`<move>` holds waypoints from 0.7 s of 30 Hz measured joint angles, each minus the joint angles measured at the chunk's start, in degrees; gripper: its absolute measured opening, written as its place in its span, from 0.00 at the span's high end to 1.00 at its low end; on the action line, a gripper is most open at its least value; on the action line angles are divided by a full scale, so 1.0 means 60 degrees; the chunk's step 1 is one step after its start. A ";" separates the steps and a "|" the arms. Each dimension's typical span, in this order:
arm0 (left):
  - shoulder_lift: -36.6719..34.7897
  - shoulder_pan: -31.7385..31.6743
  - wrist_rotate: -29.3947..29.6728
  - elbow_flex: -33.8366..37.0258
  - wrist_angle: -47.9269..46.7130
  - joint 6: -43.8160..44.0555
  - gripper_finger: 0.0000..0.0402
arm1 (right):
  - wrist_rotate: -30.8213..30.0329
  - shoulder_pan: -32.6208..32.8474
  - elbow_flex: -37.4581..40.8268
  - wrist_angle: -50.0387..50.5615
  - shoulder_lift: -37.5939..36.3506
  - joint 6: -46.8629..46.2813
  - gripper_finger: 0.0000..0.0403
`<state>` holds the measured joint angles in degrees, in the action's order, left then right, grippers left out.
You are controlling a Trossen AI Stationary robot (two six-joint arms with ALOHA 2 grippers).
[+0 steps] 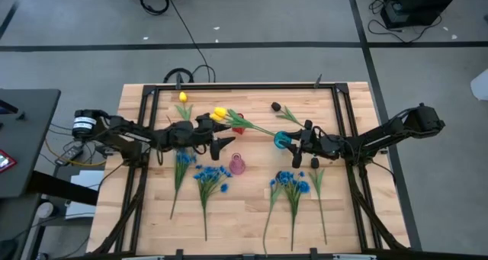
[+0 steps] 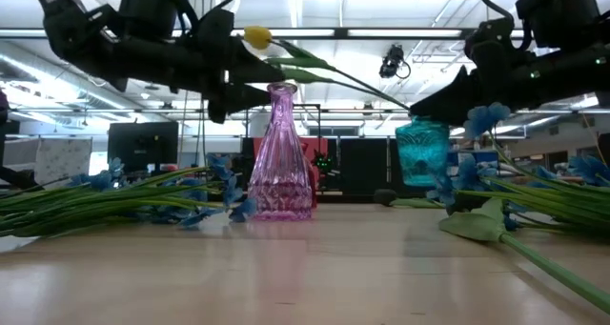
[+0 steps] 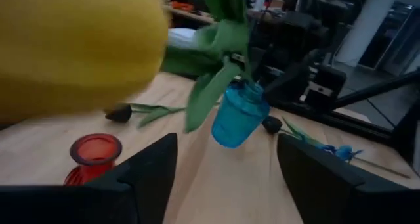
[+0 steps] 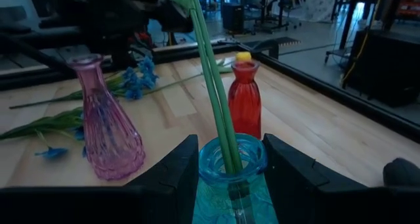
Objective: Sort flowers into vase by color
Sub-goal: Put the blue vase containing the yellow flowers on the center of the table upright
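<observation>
Two yellow tulips stand slanted with their green stems (image 4: 213,86) in the mouth of a blue glass vase (image 1: 283,140). One bud (image 3: 72,46) fills the left wrist view's corner. My left gripper (image 3: 226,178) is open just below the bud (image 2: 257,37), and I cannot tell whether it touches the flower. My right gripper (image 4: 230,184) is shut on the blue vase (image 2: 421,153). A third yellow tulip (image 1: 183,97) and a dark tulip (image 1: 275,106) lie near the table's far edge. My right gripper holds the blue vase by its body just under the rim (image 4: 207,198), pinched between the two fingers (image 4: 170,178), which come level from the table's right. The vase is upright, and in the low view its base hangs clear of the table.
A pink vase (image 1: 237,165) stands at the table's middle and a red vase (image 4: 243,99) beyond it. Bunches of blue blossoms (image 1: 207,176) (image 1: 292,184) lie with stems toward the near edge. A black frame rail (image 1: 335,107) borders the wooden top.
</observation>
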<state>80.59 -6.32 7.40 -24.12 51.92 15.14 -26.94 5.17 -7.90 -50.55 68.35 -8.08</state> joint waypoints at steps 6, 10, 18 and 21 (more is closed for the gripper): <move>0.0759 -0.0386 -0.0577 -0.0039 0.1535 -0.0207 0.17 | 0.0128 0.0000 -0.0004 -0.0289 -0.0002 0.0122 0.61; 0.1328 -0.0495 -0.0913 -0.0466 0.2182 -0.0607 0.15 | 0.0262 0.0000 -0.0004 -0.0382 -0.0003 0.0125 0.61; 0.1628 -0.0533 -0.1694 -0.1621 0.2177 -0.1415 0.18 | 0.0571 0.0011 -0.0004 -0.0437 -0.0003 0.0088 0.61; 0.1614 -0.0663 -0.1766 -0.1802 0.2121 -0.1432 0.19 | 0.0684 0.0011 -0.0004 -0.0545 0.0001 0.0116 0.61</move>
<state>90.28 -10.30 -3.20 -34.93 64.64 6.54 -22.83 5.23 -7.92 -53.82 68.36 -7.38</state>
